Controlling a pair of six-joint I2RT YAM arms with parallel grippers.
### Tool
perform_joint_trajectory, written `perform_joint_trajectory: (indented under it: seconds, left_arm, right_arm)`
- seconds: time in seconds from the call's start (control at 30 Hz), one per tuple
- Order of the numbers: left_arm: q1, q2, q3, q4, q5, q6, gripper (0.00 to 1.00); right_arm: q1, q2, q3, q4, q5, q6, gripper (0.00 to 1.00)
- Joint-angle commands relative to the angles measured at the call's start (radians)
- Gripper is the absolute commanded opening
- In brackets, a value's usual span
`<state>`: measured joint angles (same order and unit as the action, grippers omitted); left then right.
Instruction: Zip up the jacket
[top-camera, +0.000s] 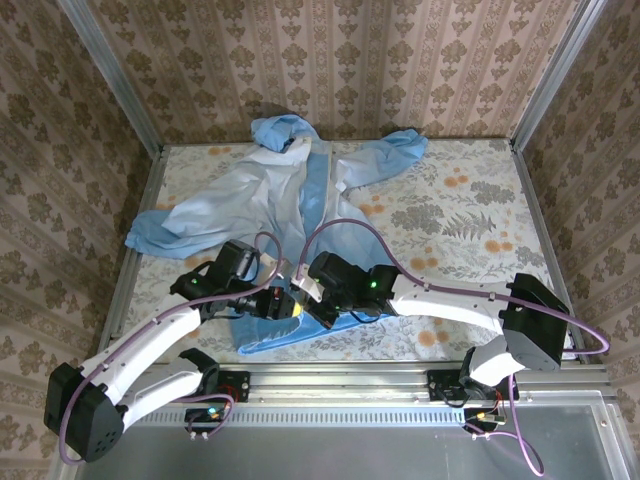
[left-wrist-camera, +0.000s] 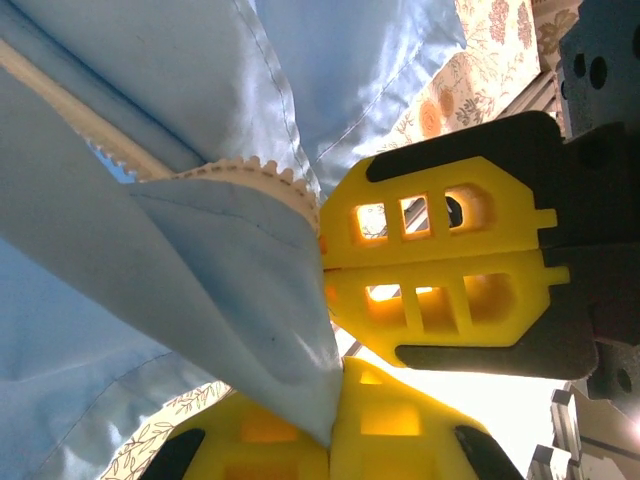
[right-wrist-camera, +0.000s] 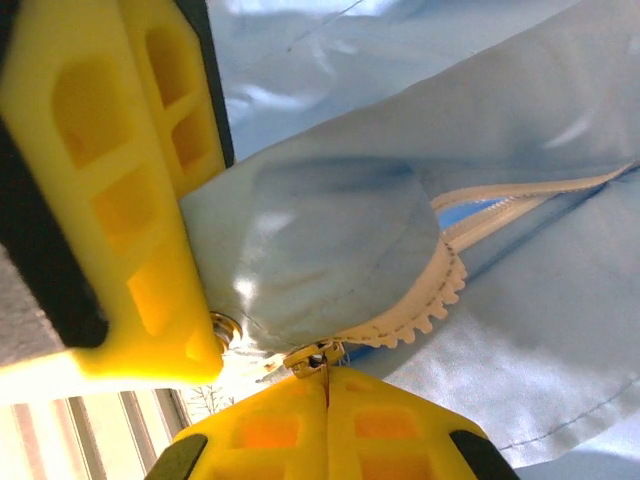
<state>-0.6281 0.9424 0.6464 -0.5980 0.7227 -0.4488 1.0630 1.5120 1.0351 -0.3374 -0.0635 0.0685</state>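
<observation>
Found jacket (top-camera: 250, 200) spread on bench (top-camera: 470, 200), hood at 12 o'clock, zipper strip (right-wrist-camera: 445, 285) running 12-to-6; left claw (left-wrist-camera: 332, 400) and right claw (right-wrist-camera: 325, 385) clamped side by side on its 6 o'clock hem ends, equally near.

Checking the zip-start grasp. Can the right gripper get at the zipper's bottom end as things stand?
Likely yes: the right gripper is closed right at the lower end of the zipper strip, nothing between. The left gripper pinches the jacket hem alongside.
</observation>
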Motion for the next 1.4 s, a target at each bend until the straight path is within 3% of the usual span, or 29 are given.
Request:
perform_joint_trajectory:
  seconds: [0.0,0.23,0.5,0.7,0.83,1.1,1.37]
  left_arm:
    - [-0.002,-0.005,0.030,-0.081,0.056,-0.011,0.00]
    - [-0.002,-0.011,0.039,-0.117,0.062,-0.008,0.00]
    - [-0.022,-0.008,0.038,-0.125,0.074,-0.014,0.00]
    - [-0.024,-0.001,0.036,-0.103,0.061,-0.020,0.00]
    - [-0.025,0.006,0.039,-0.096,0.064,-0.019,0.00]
    - [-0.031,-0.001,0.033,-0.118,0.066,-0.025,0.00]
    - [-0.027,0.005,0.035,-0.139,0.034,-0.027,0.00]
  right_arm:
    - [-0.030,-0.024,-0.001,0.006,0.138,0.043,0.00]
    - [-0.050,-0.032,0.011,-0.019,0.045,0.029,0.00]
    - [-0.077,-0.027,0.054,-0.081,0.023,0.024,0.00]
    - [-0.072,-0.025,0.040,-0.035,-0.144,-0.023,0.00]
    - [-0.046,-0.015,0.041,-0.024,-0.101,-0.044,0.00]
    - [-0.065,0.011,0.129,-0.104,0.131,0.098,0.00]
    - [-0.083,-0.039,0.082,-0.082,0.164,0.144,0.00]
